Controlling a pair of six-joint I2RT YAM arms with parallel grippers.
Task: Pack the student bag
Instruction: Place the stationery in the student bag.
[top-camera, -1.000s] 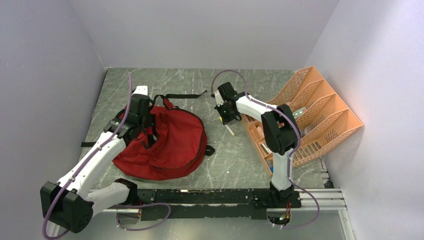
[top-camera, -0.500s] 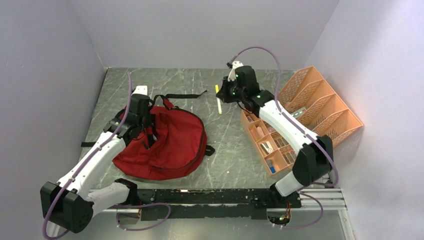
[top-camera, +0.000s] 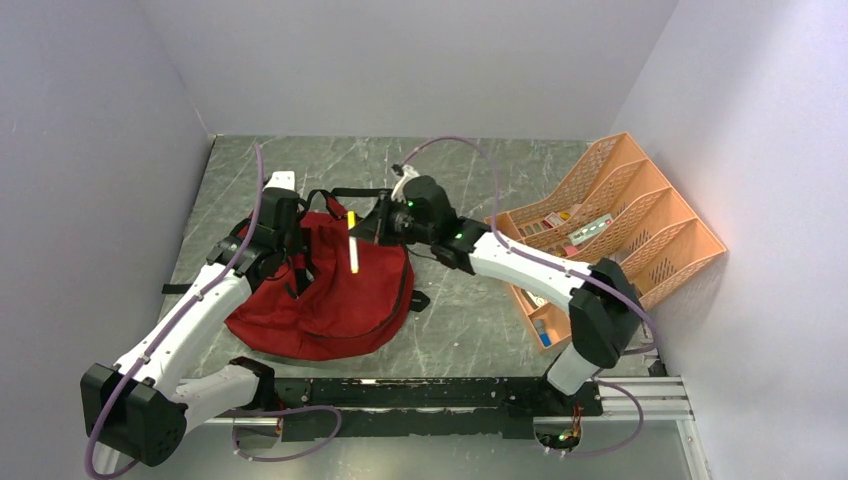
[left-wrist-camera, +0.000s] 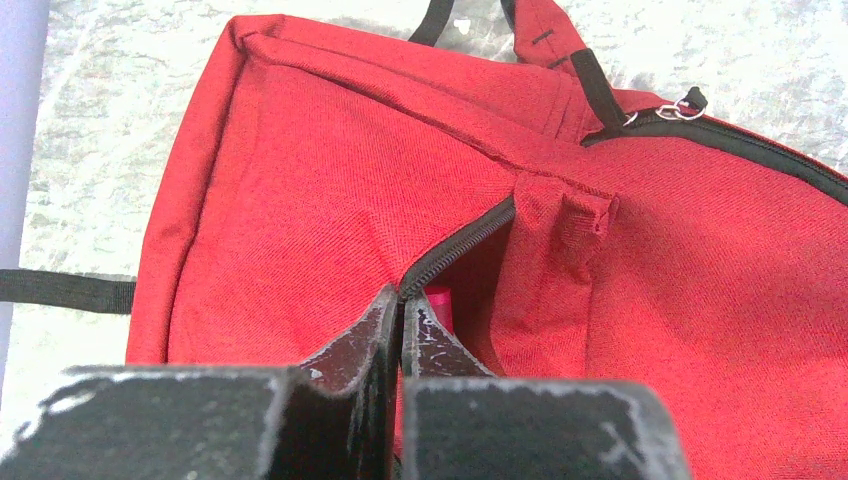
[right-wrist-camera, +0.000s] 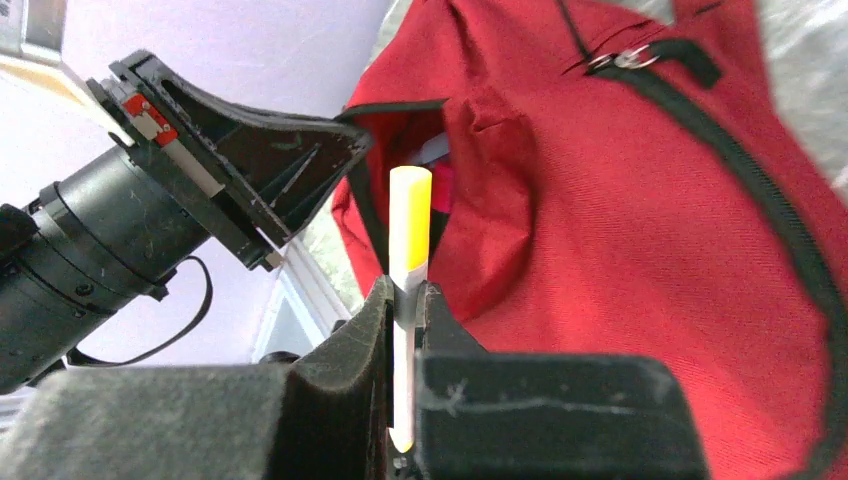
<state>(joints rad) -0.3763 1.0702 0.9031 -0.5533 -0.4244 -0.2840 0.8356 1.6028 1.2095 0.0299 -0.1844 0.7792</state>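
Pinching student bag (top-camera: 340, 295), left gripper (left-wrist-camera: 401, 310) crowds marker (right-wrist-camera: 409, 225) — organiser (top-camera: 682, 226) well apart.

From above and behind the arm bases (top-camera: 562, 385), we look down on the whole table (top-camera: 470, 320). Our left wrist camera sits close against the red backpack (left-wrist-camera: 300, 180), facing its zipper opening (left-wrist-camera: 460, 245). Our right wrist camera, equally near, shares that zipper opening (right-wrist-camera: 400, 130).

The bag (top-camera: 345, 295) was dark red with black straps and zip trim. The pen (top-camera: 352, 248) was white, yellow-capped. The organiser (top-camera: 690, 245) was orange lattice; the table (top-camera: 470, 320) grey, marbled.
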